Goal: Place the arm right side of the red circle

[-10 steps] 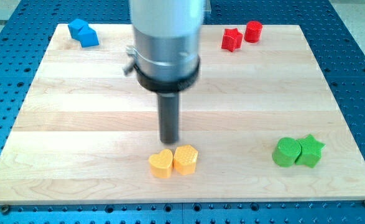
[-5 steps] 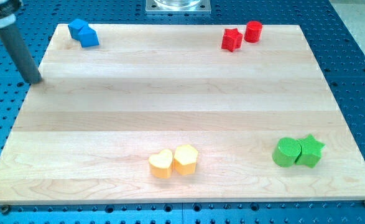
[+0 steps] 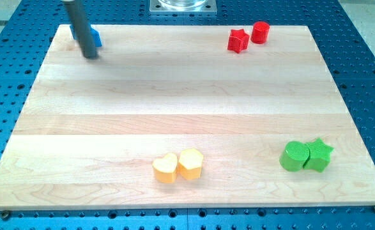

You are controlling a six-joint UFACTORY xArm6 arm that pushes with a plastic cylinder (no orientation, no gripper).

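The red circle (image 3: 260, 31) stands at the view's top right of the wooden board (image 3: 187, 96), with a red star (image 3: 237, 41) touching its lower left. My rod comes down at the view's top left, and my tip (image 3: 90, 55) rests on the board right in front of the blue blocks (image 3: 95, 37), which it largely hides. The tip is far to the left of the red circle, most of the board's width away.
A yellow heart (image 3: 165, 168) and a yellow hexagon (image 3: 191, 163) sit together at the bottom centre. A green circle (image 3: 294, 156) and a green star (image 3: 319, 154) sit together at the bottom right. A metal mount (image 3: 183, 6) lies beyond the top edge.
The rod went from the board's centre above the yellow blocks out past the left edge, then back right and up to the blue blocks. No block has moved.
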